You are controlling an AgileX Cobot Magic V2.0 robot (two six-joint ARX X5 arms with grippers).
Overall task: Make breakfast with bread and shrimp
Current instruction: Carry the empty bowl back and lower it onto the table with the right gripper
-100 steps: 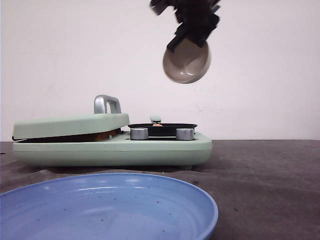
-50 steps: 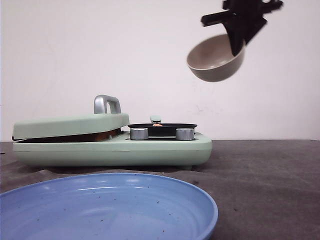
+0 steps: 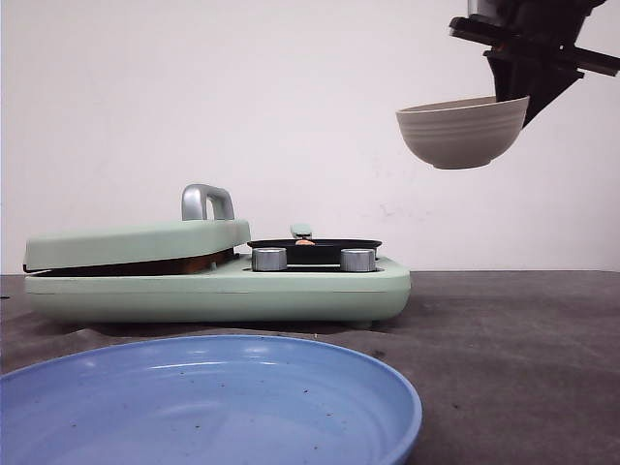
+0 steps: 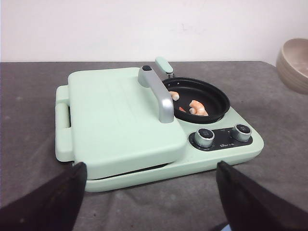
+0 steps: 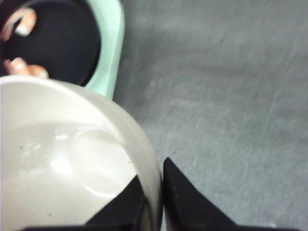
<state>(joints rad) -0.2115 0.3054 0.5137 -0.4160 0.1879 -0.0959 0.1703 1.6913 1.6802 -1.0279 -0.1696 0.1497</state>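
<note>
Front view is showing the right gripper (image 3: 511,97) holding a beige bowl (image 3: 463,131) by its rim, high above the dark grey table (image 3: 504,329) and off to the right of a mint-green breakfast maker (image 3: 218,281). The bowl is sitting upright and level in the air. The right wrist view is showing one black finger inside the bowl's wall and one outside (image 5: 190,202), pinching the rim, with the bowl's inside looking bare. The breakfast maker is resting on the table with its hinged lid (image 4: 120,120) lowered on the left half; a thin brown edge, likely the bread (image 3: 174,264), is showing in the gap under the lid. On the right half, a small round black pan (image 4: 196,98) is holding the shrimp (image 4: 197,108), a few orange-pink curled pieces. Two silver knobs (image 4: 204,136) are sitting in front of the pan. A large blue plate (image 3: 208,407) is lying at the near edge of the table. The left gripper (image 4: 149,202) is hanging in front of the breakfast maker with its two dark fingers spread wide, holding nothing.
</note>
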